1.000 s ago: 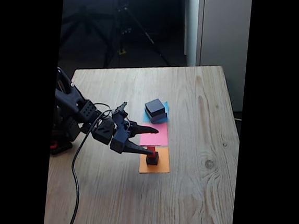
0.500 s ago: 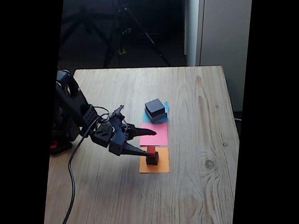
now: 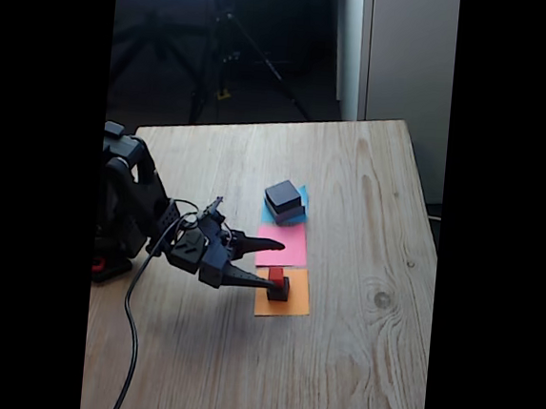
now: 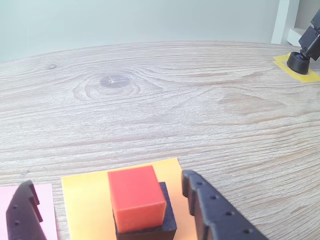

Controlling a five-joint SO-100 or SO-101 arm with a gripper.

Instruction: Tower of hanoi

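Observation:
In the fixed view a tiny red cube (image 3: 275,274) sits on a small black cube (image 3: 279,289) on the orange paper square (image 3: 288,304). Further back a medium black block (image 3: 280,196) rests on a flat grey block (image 3: 292,214) on the blue paper. My gripper (image 3: 278,265) is open, with its tips just left of the red cube, one over the pink paper (image 3: 290,252) and one beside the stack. The wrist view shows the red cube (image 4: 136,192) atop the black cube (image 4: 150,227), in front of the open gripper (image 4: 107,180) and between its fingers (image 4: 212,212).
The wooden table (image 3: 355,365) ends close on the right and at the back. A black cable (image 3: 131,336) trails from the arm toward the front. A black foot on yellow tape (image 4: 299,62) stands at the far right of the wrist view.
The gripper has drawn back slightly to the left and sunk a little while the arm's shoulder rose. It stays open, and the blocks have not moved.

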